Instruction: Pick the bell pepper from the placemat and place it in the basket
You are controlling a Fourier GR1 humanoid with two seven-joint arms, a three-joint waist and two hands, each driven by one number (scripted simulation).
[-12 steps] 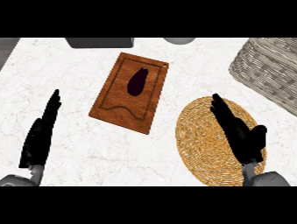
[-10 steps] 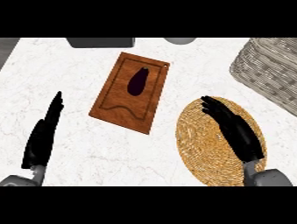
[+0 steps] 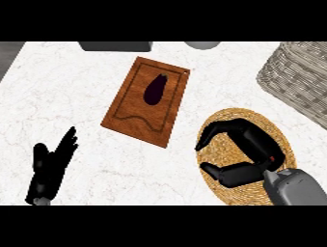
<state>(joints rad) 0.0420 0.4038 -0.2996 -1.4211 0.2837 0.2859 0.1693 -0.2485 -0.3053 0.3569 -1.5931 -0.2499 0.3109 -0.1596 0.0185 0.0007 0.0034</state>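
Observation:
A small red bit of the bell pepper shows at my right hand's palm. The round woven straw placemat (image 3: 231, 119) lies at the lower right. My right hand (image 3: 257, 144) arches over it, fingers (image 3: 219, 129) curled down toward the thumb (image 3: 226, 174). Only bare mat shows in the gap between them. The grey wicker basket (image 3: 308, 77) stands at the upper right, apart from the hand. My left hand (image 3: 50, 166) rests at the lower left with straight fingers, holding nothing.
A wooden cutting board (image 3: 139, 116) lies tilted in the middle with a dark purple eggplant (image 3: 155, 89) on it. A dark grey object (image 3: 116, 46) and a pale round one (image 3: 203, 45) sit at the counter's far edge.
My right hand's fingers have curled from nearly straight into an arch over the placemat. The left hand has shifted slightly.

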